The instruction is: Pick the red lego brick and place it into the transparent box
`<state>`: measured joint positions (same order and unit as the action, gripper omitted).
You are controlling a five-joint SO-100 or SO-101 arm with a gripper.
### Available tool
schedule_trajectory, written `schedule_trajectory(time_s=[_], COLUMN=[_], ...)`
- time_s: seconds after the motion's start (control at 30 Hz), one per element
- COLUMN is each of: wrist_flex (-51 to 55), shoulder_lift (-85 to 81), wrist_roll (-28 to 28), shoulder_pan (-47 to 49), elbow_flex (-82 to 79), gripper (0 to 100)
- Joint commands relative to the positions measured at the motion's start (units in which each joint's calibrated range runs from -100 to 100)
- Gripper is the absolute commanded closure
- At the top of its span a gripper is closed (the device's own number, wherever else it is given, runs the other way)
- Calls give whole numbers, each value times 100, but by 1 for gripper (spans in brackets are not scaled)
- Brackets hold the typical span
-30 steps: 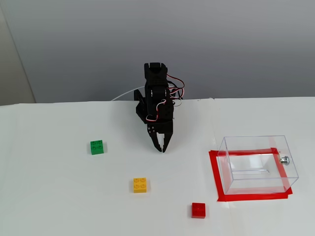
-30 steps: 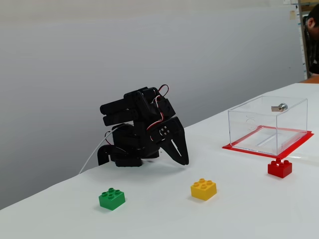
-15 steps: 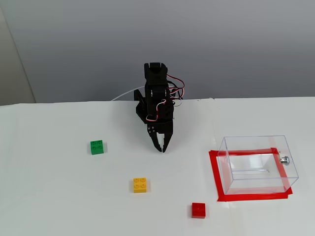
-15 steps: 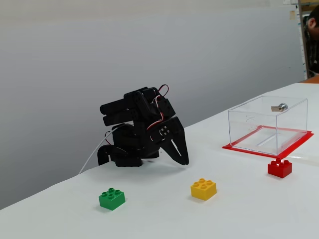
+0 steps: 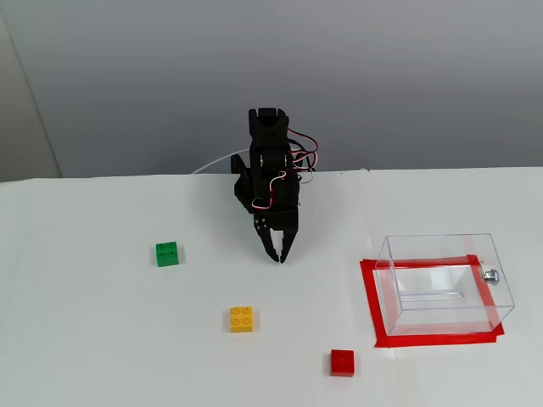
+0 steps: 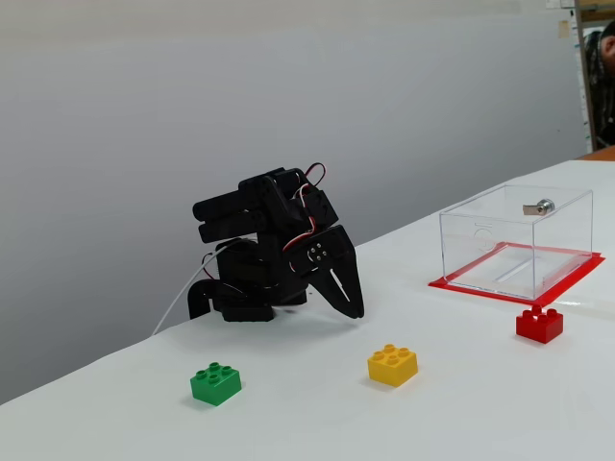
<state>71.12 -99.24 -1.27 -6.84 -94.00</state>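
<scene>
Nearest to you in a fixed view lies the red lego brick, alone on the white tabletop, just outside the corner of the red tape frame. A little farther sits the yellow brick. The transparent box stands inside the tape frame and holds nothing. Farther and to the left in that view you see the green brick. At the far edge the arm is folded, and its pincer points down to the tabletop, clenched and grasping nothing, well apart from the red brick.
</scene>
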Motion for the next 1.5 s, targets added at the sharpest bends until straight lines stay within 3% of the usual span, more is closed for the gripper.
schedule_trajectory(time_s=[0.0,1.1,1.3,1.47], wrist_flex=[24,-19,-768,-1594], shoulder_lift=[-51,34,255,1400], wrist_roll=[2,-24,7,12], shoulder_pan=[22,29,-8,-30], elbow_flex=[96,639,837,1398], gripper=[99,99,99,99])
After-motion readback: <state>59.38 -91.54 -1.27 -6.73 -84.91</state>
